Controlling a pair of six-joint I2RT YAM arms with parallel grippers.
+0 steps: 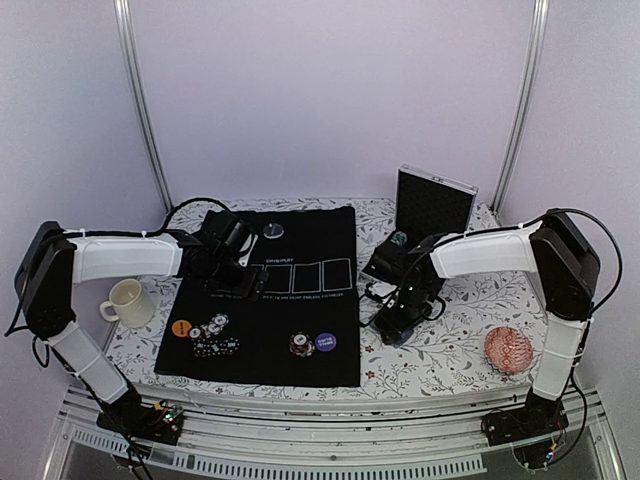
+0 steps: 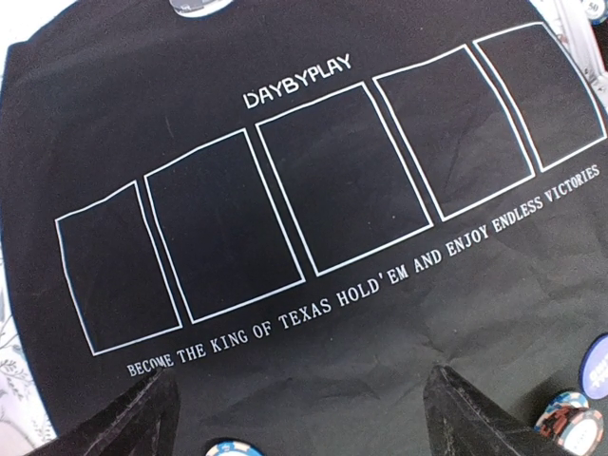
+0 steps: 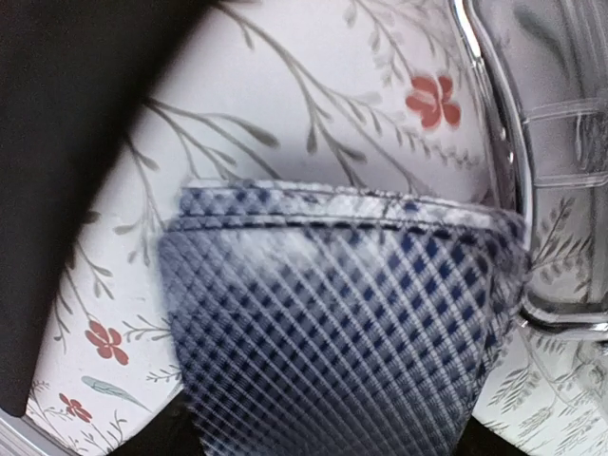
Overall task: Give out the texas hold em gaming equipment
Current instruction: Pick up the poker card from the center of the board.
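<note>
**Lifting the cards looks like the right arm's job**

A black mat (image 1: 300, 300) covers the middle of the floral cloth (image 1: 450, 345), and its five outlined card boxes are bare. An open case (image 1: 432, 205) stands at the far right. The left gripper (image 2: 304, 423) hangs over the mat with its fingers (image 2: 142, 418) spread wide and nothing between them. The right gripper (image 1: 402, 318) is low at the cloth, just off the mat's right edge and in front of the case.

The cards (image 3: 342, 323) are held tilted up off the cloth directly under the right wrist, blue-grey backs up, filling the lower part of its view. Their far edge runs across that view and the stack runs back toward the camera. The long axis therefore seems in line with the reach, which puts the pinch across the short width, though the near end is cut off. Dark fingertips show there, one on each side of the cards, so the jaws look clamped on the stack. The right arm is much nearer the cards than the left.

Chips (image 1: 215, 335), an orange button (image 1: 181, 327) and a purple button (image 1: 325, 342) sit along the mat's near edge.
</note>
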